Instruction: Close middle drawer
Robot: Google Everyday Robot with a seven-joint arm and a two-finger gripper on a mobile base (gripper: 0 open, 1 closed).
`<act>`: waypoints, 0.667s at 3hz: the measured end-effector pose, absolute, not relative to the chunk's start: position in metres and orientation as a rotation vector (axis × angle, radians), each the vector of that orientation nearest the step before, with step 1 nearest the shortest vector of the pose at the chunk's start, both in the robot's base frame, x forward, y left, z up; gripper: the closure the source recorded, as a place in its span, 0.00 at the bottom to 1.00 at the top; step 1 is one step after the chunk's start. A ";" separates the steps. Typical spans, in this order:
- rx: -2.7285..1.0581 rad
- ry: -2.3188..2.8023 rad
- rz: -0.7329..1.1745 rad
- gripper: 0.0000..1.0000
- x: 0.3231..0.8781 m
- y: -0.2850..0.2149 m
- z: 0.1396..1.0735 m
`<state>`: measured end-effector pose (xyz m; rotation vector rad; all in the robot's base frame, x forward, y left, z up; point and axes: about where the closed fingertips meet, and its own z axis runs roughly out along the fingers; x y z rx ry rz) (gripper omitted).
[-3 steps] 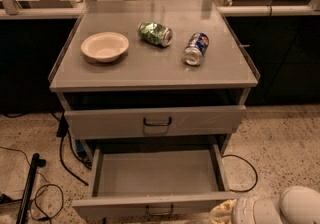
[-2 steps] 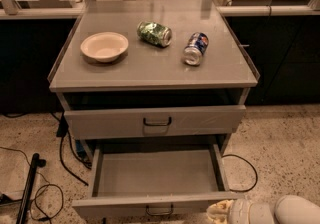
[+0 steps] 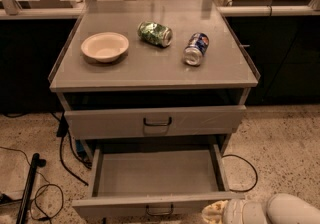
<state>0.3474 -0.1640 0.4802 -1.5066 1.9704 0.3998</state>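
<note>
The middle drawer [image 3: 157,173] is pulled far out of the grey cabinet and shows a shallow, flat, empty tray. Its front panel [image 3: 125,207] lies along the bottom edge of the view, with a small dark loop handle [image 3: 160,211] at its centre. My gripper [image 3: 214,211] is at the bottom right, at the right end of that front panel, on a white arm [image 3: 280,210] that enters from the lower right corner. It looks pale and partly cut off by the frame edge.
Above, another drawer front [image 3: 155,120] with a dark handle stands slightly out. On the cabinet top [image 3: 150,70] lie a white bowl [image 3: 104,46], a green can [image 3: 155,34] and a blue can [image 3: 196,48], both on their sides. Cables [image 3: 240,168] and a black pole [image 3: 27,188] lie on the floor.
My arm and gripper have moved slightly left, closer to the right end of the open drawer's front. The drawer itself has not moved.
</note>
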 end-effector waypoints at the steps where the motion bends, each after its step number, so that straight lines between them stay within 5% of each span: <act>1: -1.539 1.995 0.436 1.00 0.352 -0.153 0.453; 2: -1.556 2.028 0.462 1.00 0.360 -0.148 0.425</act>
